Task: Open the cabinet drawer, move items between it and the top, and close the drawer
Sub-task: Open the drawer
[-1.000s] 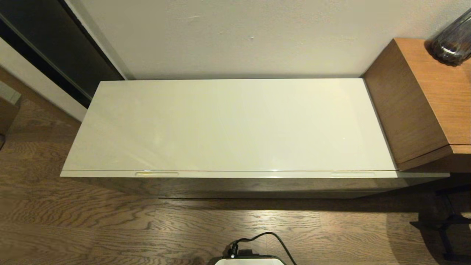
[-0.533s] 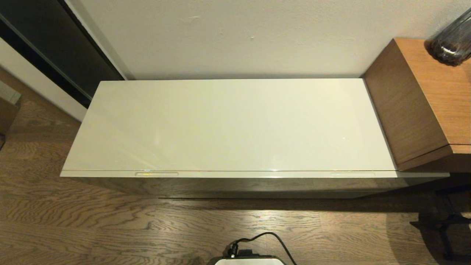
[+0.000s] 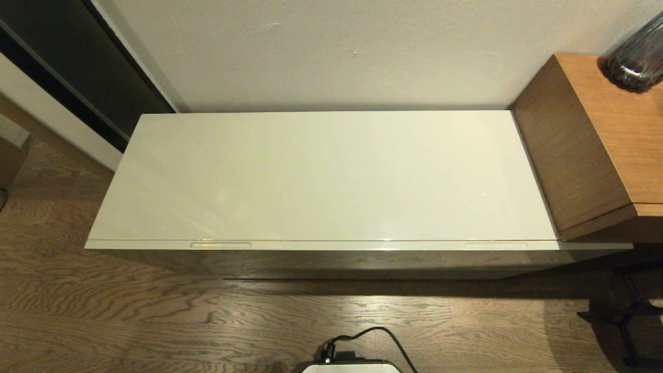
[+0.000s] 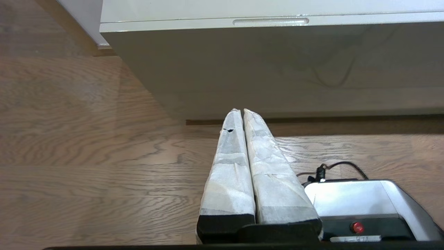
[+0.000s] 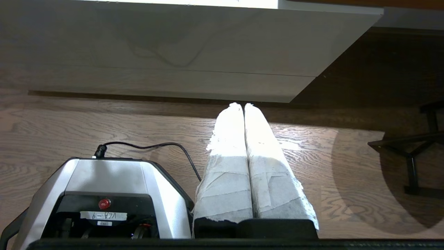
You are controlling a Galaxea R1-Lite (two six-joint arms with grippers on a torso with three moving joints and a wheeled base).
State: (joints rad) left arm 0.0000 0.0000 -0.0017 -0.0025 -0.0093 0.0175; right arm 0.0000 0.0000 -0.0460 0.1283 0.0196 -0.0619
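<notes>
Jaws pressed together on both grippers; cabinet drawer point(image 3: 331, 245) closed.

The drawer point(image 3: 331, 245) is closed under the glossy top point(image 3: 321, 176), its 2 notches facing the wood floor point(image 3: 129, 321).

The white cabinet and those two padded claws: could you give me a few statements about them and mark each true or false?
1. The cabinet drawer is pulled open. False: it is shut, its front flush under the top.
2. The top has nothing lying on it. True.
3. The left gripper is shut, fingers pressed together. True.
4. The right gripper grips the drawer notch. False: it hangs shut over the wooden floor, short of the cabinet, touching nothing.
5. A dark glass vase stands on the white top. False: it stands on the brown wooden desk beside it.
</notes>
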